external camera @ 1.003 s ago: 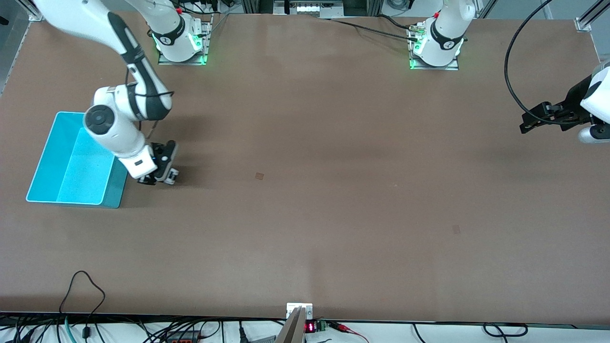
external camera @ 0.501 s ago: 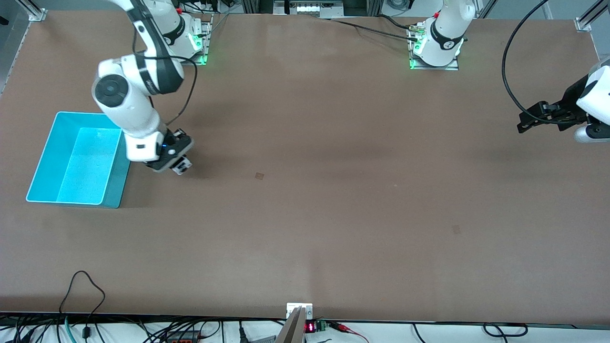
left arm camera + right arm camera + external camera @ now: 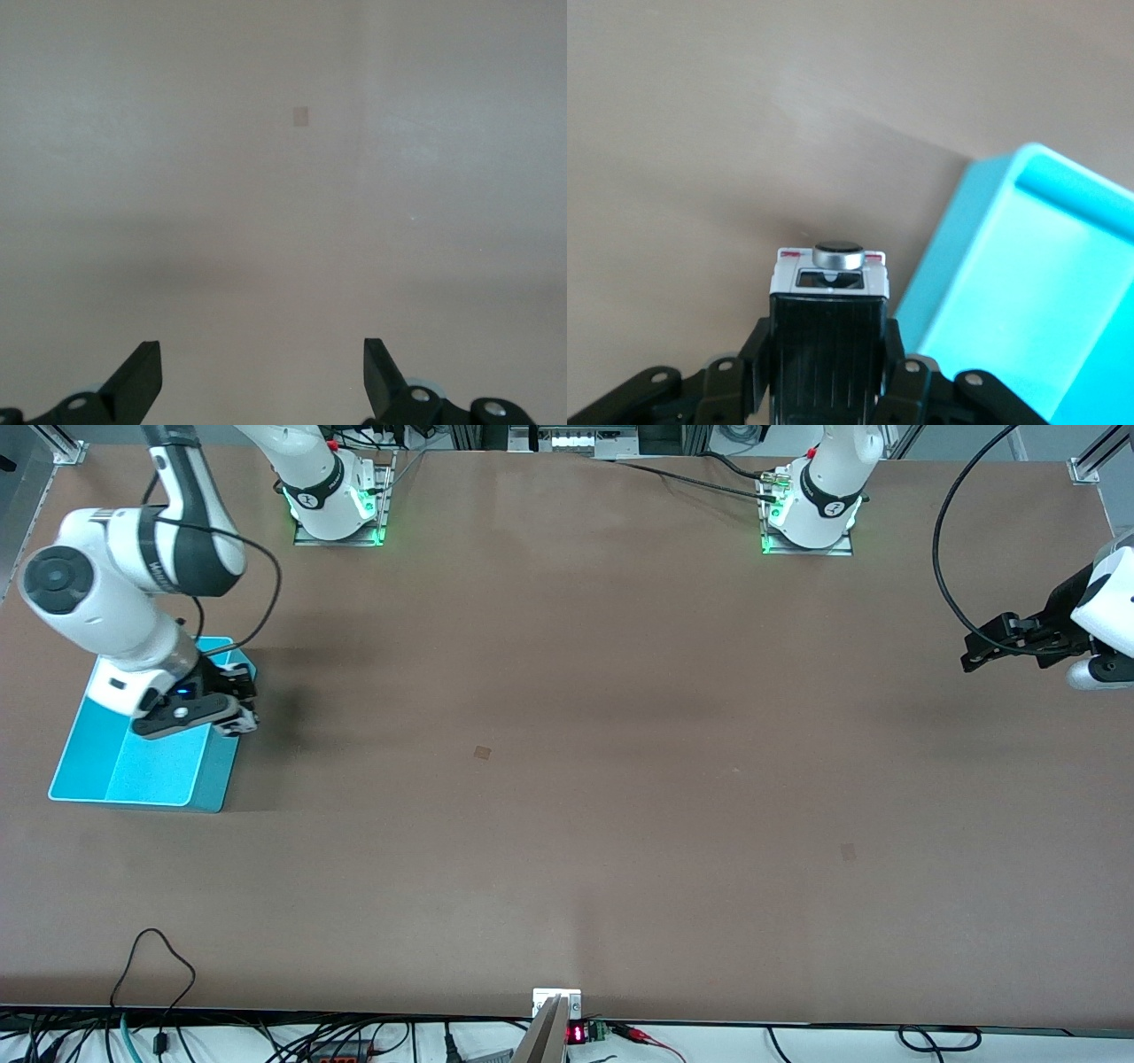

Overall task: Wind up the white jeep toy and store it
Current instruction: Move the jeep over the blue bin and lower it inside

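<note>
My right gripper [image 3: 232, 707] is shut on the white jeep toy [image 3: 829, 301], whose black roof panel and silver spare wheel show between the fingers in the right wrist view. It holds the toy in the air over the edge of the turquoise bin [image 3: 97, 771] that faces the table's middle; the bin also shows in the right wrist view [image 3: 1036, 292]. In the front view the toy [image 3: 241, 724] is a small white spot under the gripper. My left gripper [image 3: 982, 651] is open and empty, waiting over the table at the left arm's end; its fingers [image 3: 137, 381] show over bare table.
The bin stands at the right arm's end of the brown table [image 3: 567, 779] and its visible floor holds nothing. A small square mark [image 3: 482, 752] lies near the table's middle. Cables [image 3: 151, 965] hang at the edge nearest the front camera.
My right gripper has risen and swung with the jeep from the table beside the bin to over the bin's edge. The left arm has barely moved.
</note>
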